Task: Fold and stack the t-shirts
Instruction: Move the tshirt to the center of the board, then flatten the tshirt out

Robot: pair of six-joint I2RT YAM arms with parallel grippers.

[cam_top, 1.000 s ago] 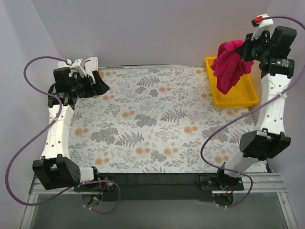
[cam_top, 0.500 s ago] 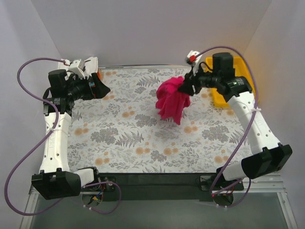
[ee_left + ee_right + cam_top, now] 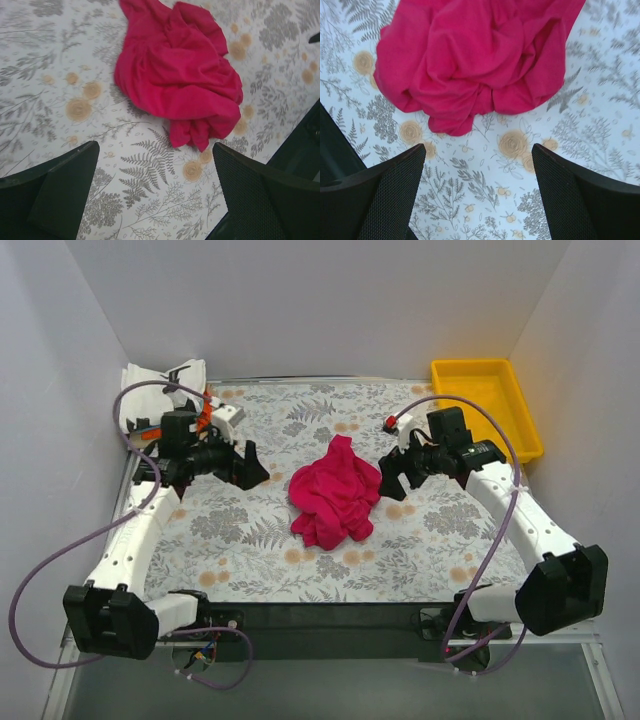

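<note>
T-shirt [image 3: 333,492] lies crumpled on floral table [image 3: 250,530].

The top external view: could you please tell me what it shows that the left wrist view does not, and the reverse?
Only the top external view shows the yellow tray at the far right, the folded t-shirts at the far left corner, and both arms, with the left gripper and right gripper open on either side of the middle. Only the left wrist view shows its own fingers up close. Both show the crumpled magenta t-shirt lying on the floral table.
</note>
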